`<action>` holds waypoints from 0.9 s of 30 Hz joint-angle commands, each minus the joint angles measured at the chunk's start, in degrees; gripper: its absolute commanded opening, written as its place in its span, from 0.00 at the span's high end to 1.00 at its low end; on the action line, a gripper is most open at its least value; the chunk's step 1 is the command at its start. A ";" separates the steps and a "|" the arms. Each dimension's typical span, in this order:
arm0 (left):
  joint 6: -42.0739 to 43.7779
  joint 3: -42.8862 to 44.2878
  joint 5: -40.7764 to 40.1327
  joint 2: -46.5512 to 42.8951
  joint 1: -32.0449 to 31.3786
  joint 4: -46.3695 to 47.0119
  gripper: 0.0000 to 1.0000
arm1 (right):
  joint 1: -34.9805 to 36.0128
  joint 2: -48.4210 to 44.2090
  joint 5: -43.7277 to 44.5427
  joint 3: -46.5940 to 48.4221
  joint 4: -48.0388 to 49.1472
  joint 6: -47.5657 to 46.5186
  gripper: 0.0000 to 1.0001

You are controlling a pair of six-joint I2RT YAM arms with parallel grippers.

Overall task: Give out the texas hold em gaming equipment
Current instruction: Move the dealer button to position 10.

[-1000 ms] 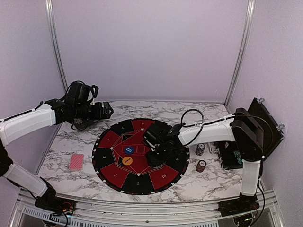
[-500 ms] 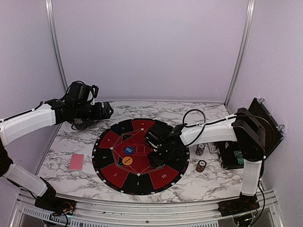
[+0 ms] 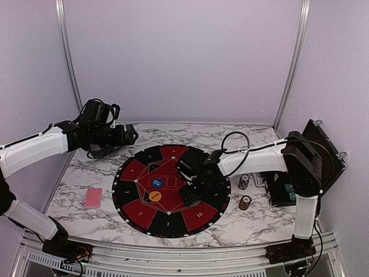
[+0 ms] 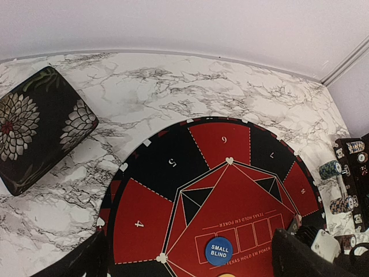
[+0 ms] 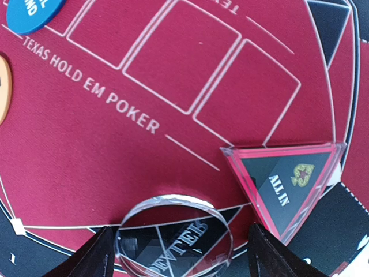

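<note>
Right gripper (image 5: 181, 249): low over the near-right part of the mat (image 3: 144, 216), jaws parted slightly wider than the clear DEALER disc (image 5: 173, 235), with 1 finger on each side of it; it is not clamped.
DEALER disc: flat on the mat across a white line; 1 finger sits close at its rim and the other leaves a slim gap.
ALL IN triangle (image 5: 282, 184): flat on the mat just beside the disc, apparently not touching it; its lower corner is near 1 finger.
Left gripper (image 3: 130, 135): raised above the table's far-left part, fingers spread wide, nothing between them.
Blue SMALL BLIND marker (image 3: 156, 182): on the mat's red centre, well apart from the right gripper.
Orange disc (image 3: 154, 196): just on the near side of the blue marker.
Red-backed cards (image 3: 92, 197): on the marble table (image 3: 248, 222) left of the mat, apart from its rim.
Chip stacks (image 3: 244, 182): 3 stand on the marble between the mat's right rim and the black case (image 3: 282, 190).
Flowered box (image 4: 40, 127): on the marble beyond the mat's far-left rim.
Mat rim: marble shows all round it, narrowest along the near edge.
</note>
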 commanded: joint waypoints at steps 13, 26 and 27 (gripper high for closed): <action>0.10 1.09 0.42 0.70 0.51 -0.43 0.01 | -3.10 -2.53 2.46 4.23 -4.24 0.93 0.26; 0.17 0.87 0.02 0.36 0.64 -0.69 0.01 | -2.84 -2.98 -3.05 0.20 -1.01 2.43 0.26; 0.11 0.87 0.03 0.42 0.68 -0.69 0.01 | -2.90 -3.11 -3.13 -0.36 -0.65 2.61 0.25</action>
